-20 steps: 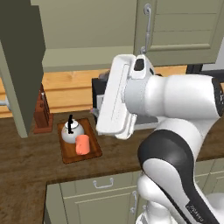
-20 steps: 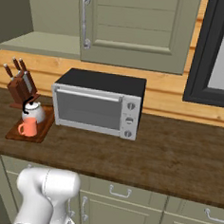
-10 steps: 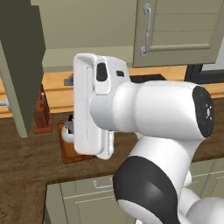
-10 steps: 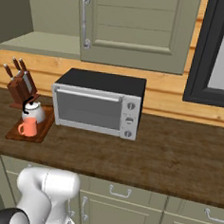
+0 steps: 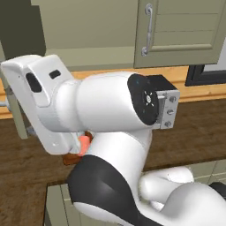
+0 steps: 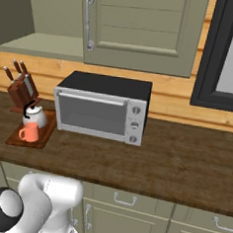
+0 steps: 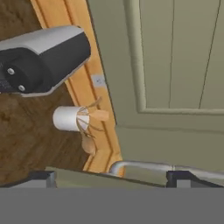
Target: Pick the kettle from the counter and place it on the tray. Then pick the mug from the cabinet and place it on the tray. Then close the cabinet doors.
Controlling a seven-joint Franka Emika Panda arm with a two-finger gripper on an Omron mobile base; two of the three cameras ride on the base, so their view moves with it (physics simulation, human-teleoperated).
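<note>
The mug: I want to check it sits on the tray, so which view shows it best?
The right base view: the mug stands whole on the tray, in front of the kettle. In the left base view just an orange sliver peeks past the arm.
</note>
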